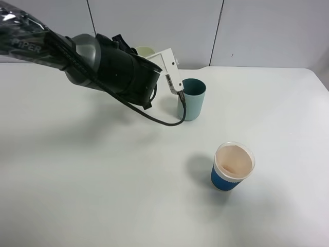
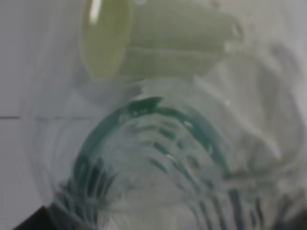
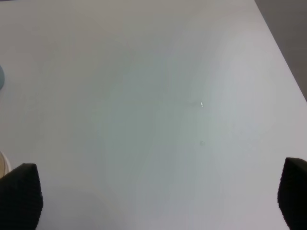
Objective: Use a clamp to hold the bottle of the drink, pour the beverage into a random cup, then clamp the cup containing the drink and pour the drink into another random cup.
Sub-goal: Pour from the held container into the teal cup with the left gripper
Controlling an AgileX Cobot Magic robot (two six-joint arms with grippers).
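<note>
My left arm (image 1: pixel 110 69) reaches in from the back left, and its wrist hides most of the left gripper (image 1: pixel 131 49). That gripper is shut on a clear ridged bottle (image 2: pixel 192 158); part of a pale green cup shows behind the wrist in the high view. A teal cup (image 1: pixel 192 99) stands just right of the wrist and shows blurred through the bottle (image 2: pixel 144 108). A blue cup (image 1: pixel 233 165) with a pale pinkish inside stands nearer the front. My right gripper (image 3: pixel 156 196) hangs open over bare table.
The white table (image 1: pixel 77 180) runs to a grey wall at the back. A black cable (image 1: pixel 154 118) loops from the left wrist toward the teal cup's base. The table's right edge (image 3: pixel 283 52) shows in the right wrist view.
</note>
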